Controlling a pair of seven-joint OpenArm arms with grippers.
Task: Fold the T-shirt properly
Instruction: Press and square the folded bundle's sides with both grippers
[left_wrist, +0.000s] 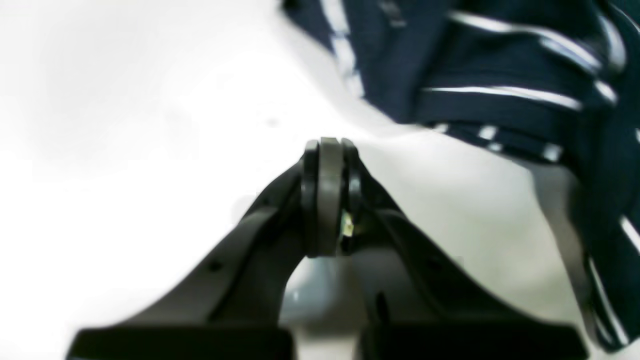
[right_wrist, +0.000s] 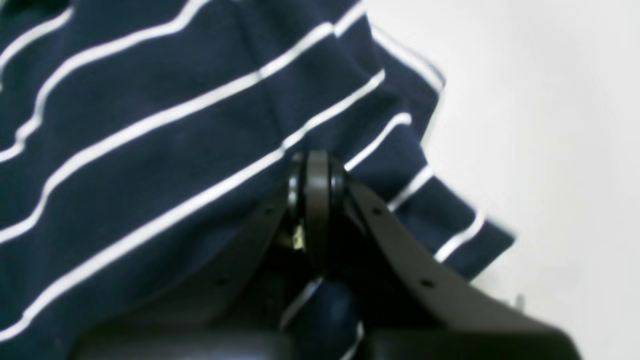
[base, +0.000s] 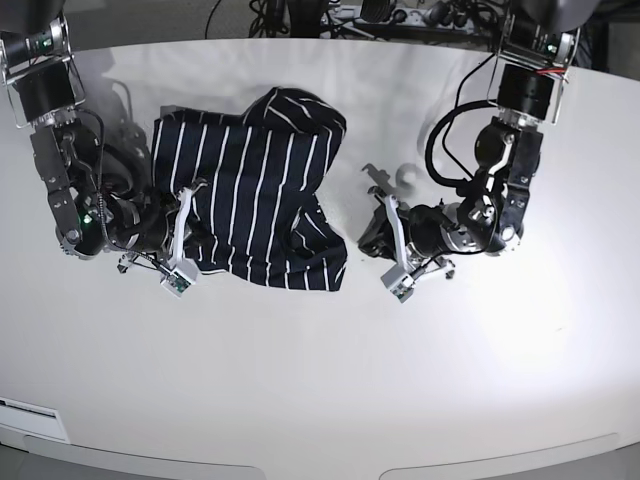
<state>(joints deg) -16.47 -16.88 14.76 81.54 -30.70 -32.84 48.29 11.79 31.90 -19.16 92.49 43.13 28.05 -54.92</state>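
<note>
So the navy soft cloth T-shirt with thin white stripes is lying rumpled on the white worktop. Right hand is over the shirt's edge, closed tight, can't tell if it's pinching cloth. Left hand sits just beside the shirt, closed on nothing.

You see your right gripper with its jaws pressed together over the navy, white-striped T-shirt, whose rumpled edge ends on the bare white table at right.
</note>
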